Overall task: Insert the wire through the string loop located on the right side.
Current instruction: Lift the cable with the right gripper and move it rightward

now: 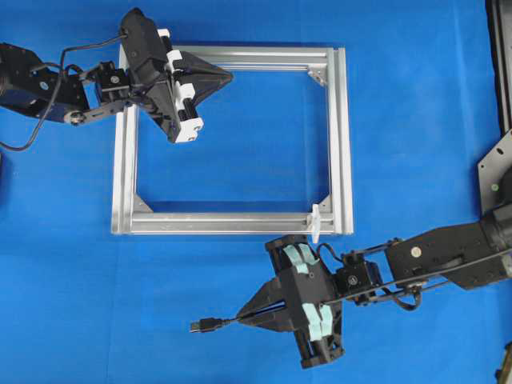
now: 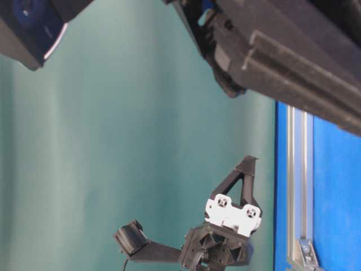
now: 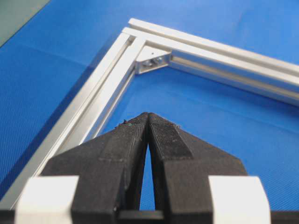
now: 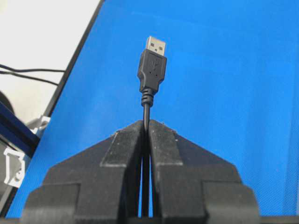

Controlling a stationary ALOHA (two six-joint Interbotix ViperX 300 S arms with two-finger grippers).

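Right gripper (image 1: 240, 320), lower centre, clamps the wire (image 1: 210, 324) behind its plug; better to align the plug with the string loop (image 1: 316, 222) above before advancing.

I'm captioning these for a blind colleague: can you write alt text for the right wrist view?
The right gripper is shut on the wire just behind its USB plug, which points away from the camera above a blue table. No frame or string loop shows in this view.
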